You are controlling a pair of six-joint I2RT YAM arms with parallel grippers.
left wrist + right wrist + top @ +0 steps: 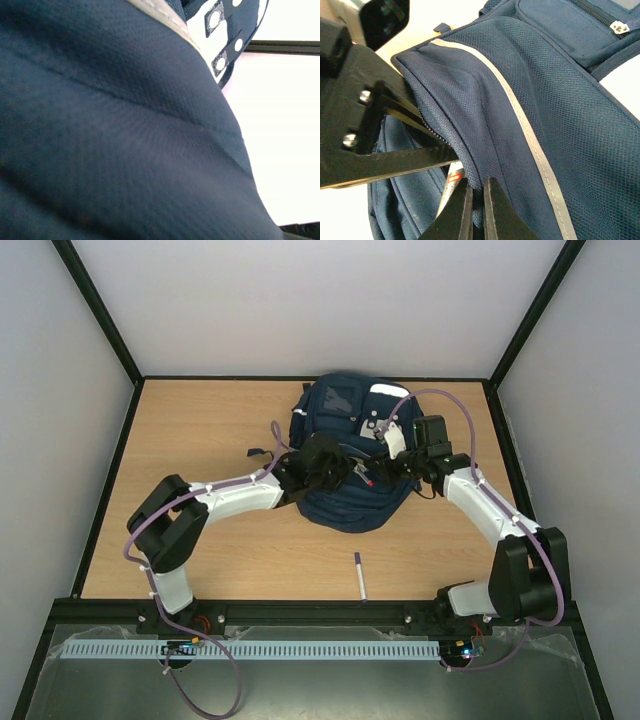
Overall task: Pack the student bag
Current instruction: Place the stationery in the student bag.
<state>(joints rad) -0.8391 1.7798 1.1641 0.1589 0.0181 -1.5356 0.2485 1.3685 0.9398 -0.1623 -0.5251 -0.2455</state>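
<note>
Claws: left claw (322, 465) holding the white-and-red pen at the mouth of the student bag (345, 505), which lies on the worktop (200, 430) toward its far edge; right claw (476, 192) pinching the zip lip. I'd hold the lip taut, feed straight in

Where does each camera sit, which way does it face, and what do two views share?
Top external: above and behind the bases, looking down on the table; both arms reach the bag.
Left wrist: close against bag fabric, facing it; its own jaws don't show.
Right wrist: looks along its own shut jaws at the bag's zip edge, which they pinch.
Shared: all see the bag; top and right wrist both show the left jaws.
</note>
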